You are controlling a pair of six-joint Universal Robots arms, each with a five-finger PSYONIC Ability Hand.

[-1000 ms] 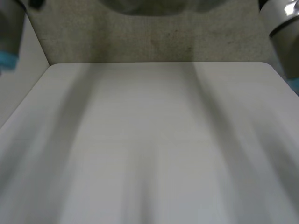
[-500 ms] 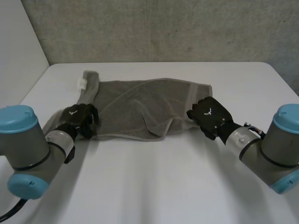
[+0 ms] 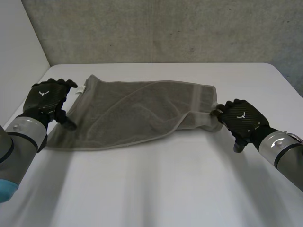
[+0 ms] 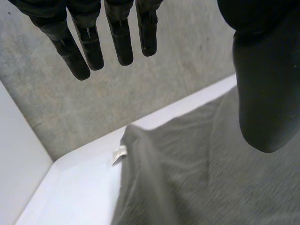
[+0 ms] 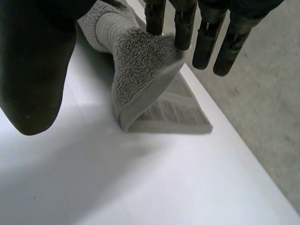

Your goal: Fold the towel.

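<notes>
We judge that the main risk is a crooked fold. The towel lies across the middle of the white counter, from 9 o'clock to 3 o'clock, but it is not flat. A diagonal ridge runs through it, and its 3 o'clock end is doubled over into a thick lip. If the edges are brought together like this, the wrinkle would be trapped inside. The second risk is a slip. The left hand is at the 9 o'clock end; its fingers are straight, the thumb well apart, holding nothing over the cloth. The right hand is at the 3 o'clock end; its fingers are straight too, the tips touching the raised lip, the thumb apart, so nothing is pinched. The counter looks smooth and hard, so a push may slide the cloth and not lift it. The towel is grey terry, soft and looped, with a flatter woven border and a small white label at its 10 o'clock corner.
</notes>
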